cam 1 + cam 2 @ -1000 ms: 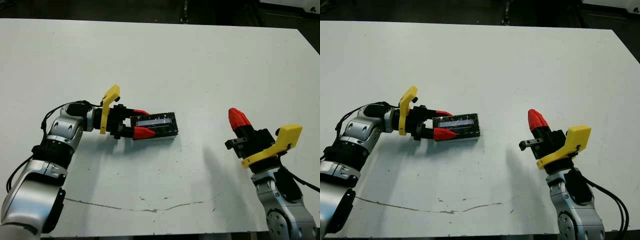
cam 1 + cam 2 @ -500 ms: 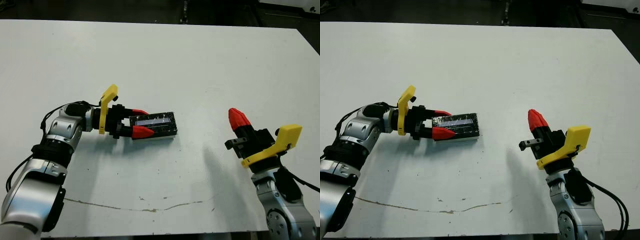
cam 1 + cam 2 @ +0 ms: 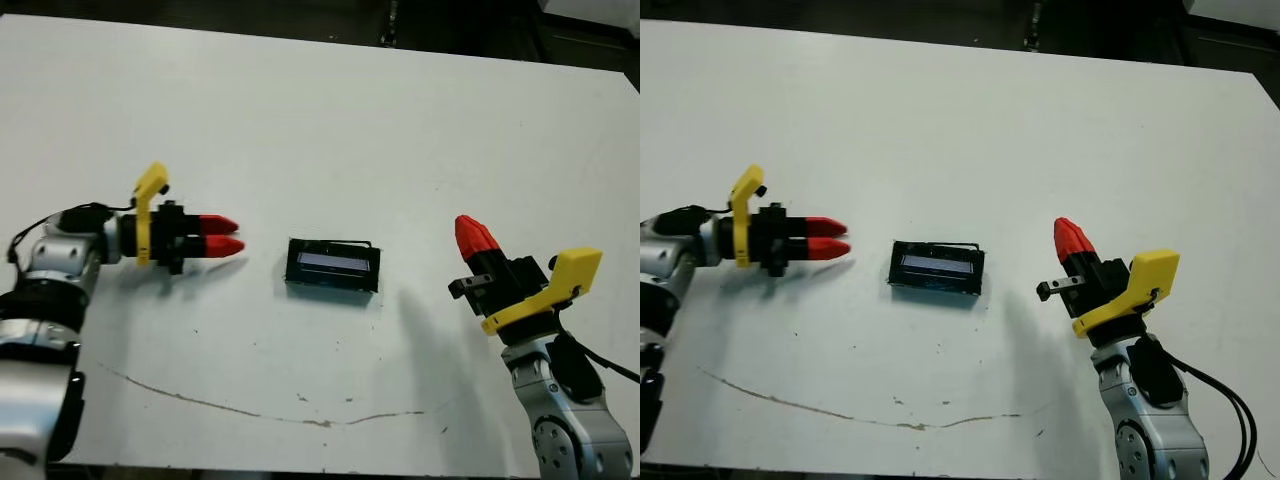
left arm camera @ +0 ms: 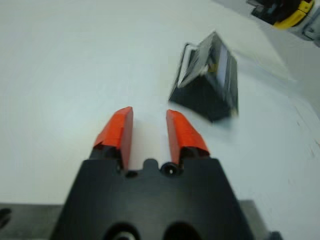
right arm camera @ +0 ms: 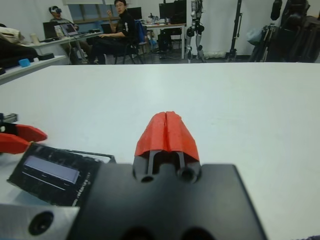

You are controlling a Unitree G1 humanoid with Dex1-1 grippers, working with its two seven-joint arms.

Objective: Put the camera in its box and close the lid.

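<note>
Left end effector [image 3: 228, 236] now withdrawn from closed box [image 3: 333, 265], fingers slightly parted.

No readable text, labels, brands or numbers anywhere. The lid [image 3: 333, 265], near the middle of the table [image 3: 400, 120], has a pale bluish strip on top but no letters can be made out on it. The yellow and black parts of both arms carry no legible markings. Monitors in the room beyond the table's far edge are too small to read.
</note>
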